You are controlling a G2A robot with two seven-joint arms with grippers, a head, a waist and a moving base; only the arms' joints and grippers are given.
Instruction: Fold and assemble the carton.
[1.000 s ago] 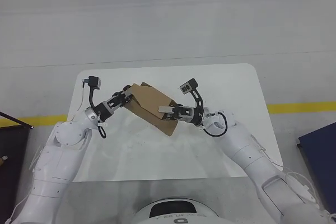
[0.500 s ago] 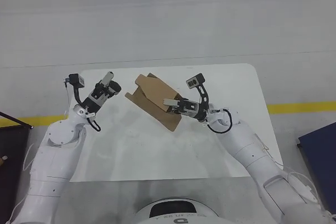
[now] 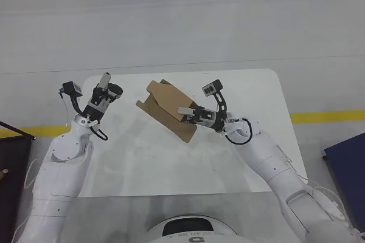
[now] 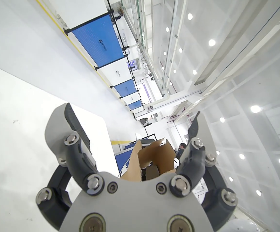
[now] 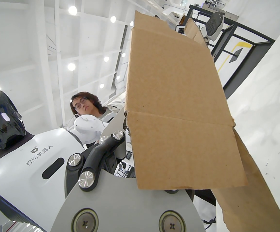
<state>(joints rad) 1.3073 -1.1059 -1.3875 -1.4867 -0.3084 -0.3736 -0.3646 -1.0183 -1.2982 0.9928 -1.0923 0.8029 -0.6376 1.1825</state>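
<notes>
Right hand (image 3: 184, 112) pinching carton (image 3: 167, 109) at panel edge, above table (image 3: 243, 158). Left hand (image 3: 109, 85) hanging spread, empty, well apart. Cardboard likely light, stiff, bending at creases; flap edges suiting grip.

Table: a white, round-cornered tabletop (image 3: 170, 170) lies under the left gripper (image 3: 109, 83) and the right gripper (image 3: 182, 113).
Floor: smooth pale grey flooring (image 3: 182, 36) spreads beyond both grippers.
Stripe: a yellow painted floor line (image 3: 334, 115) runs off to the right of the right gripper.
Panel: a dark blue rectangular slab (image 3: 353, 164) sits well right of the right gripper.
Frame: a black metal rack (image 3: 3, 130) stands well left of the left gripper.
Partitions: blue boards on black posts (image 4: 99, 42) line up far ahead of the left gripper.
Light: round ceiling lamps (image 4: 211, 42) glow among white beams.
</notes>
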